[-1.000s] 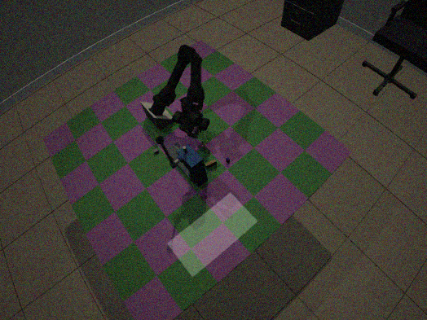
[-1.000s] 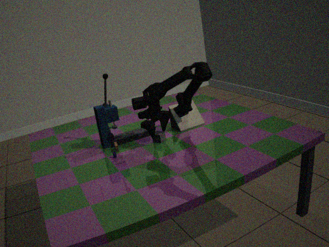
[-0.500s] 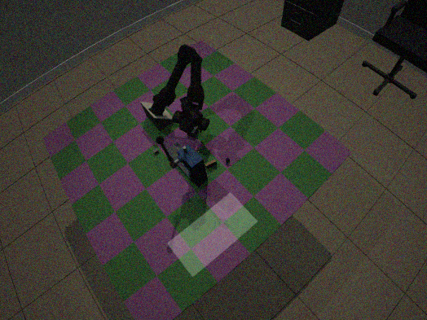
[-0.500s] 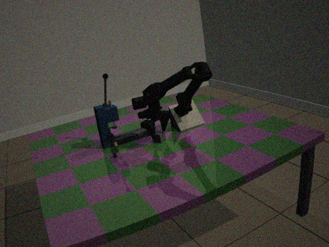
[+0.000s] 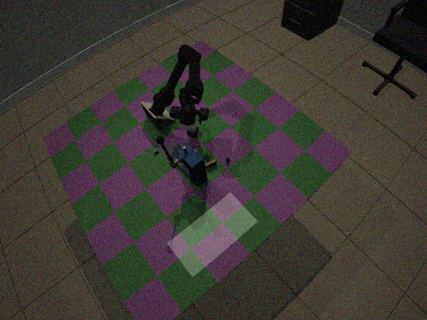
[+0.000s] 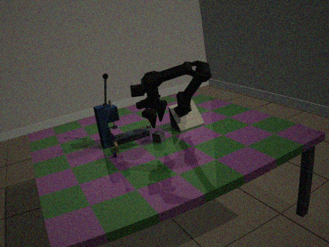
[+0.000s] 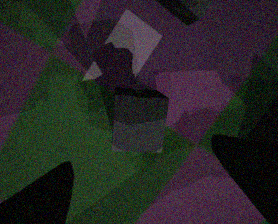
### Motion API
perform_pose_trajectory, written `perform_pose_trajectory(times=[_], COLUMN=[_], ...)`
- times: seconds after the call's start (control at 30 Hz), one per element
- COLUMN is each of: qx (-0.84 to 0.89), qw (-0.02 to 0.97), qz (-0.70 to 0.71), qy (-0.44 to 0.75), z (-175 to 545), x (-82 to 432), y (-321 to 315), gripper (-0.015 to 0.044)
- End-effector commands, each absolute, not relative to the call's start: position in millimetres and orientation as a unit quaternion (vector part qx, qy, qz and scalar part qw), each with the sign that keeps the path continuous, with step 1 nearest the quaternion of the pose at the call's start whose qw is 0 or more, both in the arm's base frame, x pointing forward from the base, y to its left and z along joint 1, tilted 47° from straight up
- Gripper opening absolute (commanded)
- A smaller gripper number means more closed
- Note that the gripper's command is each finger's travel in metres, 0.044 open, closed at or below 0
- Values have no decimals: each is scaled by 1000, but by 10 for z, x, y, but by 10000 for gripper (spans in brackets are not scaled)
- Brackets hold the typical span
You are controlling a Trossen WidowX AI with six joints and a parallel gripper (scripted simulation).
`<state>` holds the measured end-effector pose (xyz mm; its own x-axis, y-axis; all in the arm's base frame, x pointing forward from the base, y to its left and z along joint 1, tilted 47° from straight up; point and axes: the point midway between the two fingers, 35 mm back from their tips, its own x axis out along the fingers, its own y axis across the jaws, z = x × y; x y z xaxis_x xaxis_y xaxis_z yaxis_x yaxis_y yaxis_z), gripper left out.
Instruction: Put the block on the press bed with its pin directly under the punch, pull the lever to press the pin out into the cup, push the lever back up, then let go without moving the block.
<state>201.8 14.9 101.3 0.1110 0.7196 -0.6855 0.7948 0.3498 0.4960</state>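
Observation:
The grey block (image 5: 192, 132) (image 6: 158, 137) (image 7: 140, 125) stands on the table near the free end of the press bed (image 6: 133, 136), not on it. My gripper (image 6: 157, 124) (image 7: 144, 155) is open and empty, pointing down just above the block, with a fingertip to each side of it in the wrist view. The blue press (image 5: 191, 155) (image 6: 106, 113) stands beyond the bed. Its lever (image 5: 165, 148) (image 6: 105, 90) is up, with a dark knob on top. The punch (image 6: 115, 126) hangs above the bed. The pin and cup cannot be made out.
A small orange piece (image 5: 210, 164) (image 6: 116, 146) lies beside the press, with a small dark object (image 5: 227, 160) (image 6: 114, 154) near it. Another small object (image 5: 156, 152) is on the lever side. The arm's pale wedge base (image 5: 151, 112) (image 6: 189, 121) is behind the gripper.

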Motion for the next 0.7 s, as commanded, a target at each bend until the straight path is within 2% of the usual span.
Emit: perform_pose_trajectory(times=[0.0, 0.17, 0.33, 0.47, 0.67], qx=[484, 330, 156, 9, -130], qw=[566, 667, 728, 745, 733], qz=[66, 227, 373, 475, 554], qy=[664, 628, 553, 469, 372], z=[1003, 979, 955, 936, 915], x=[2014, 2017, 2020, 2022, 2024], y=[147, 162, 178, 190, 204], gripper=[440, 440, 440, 440, 440])
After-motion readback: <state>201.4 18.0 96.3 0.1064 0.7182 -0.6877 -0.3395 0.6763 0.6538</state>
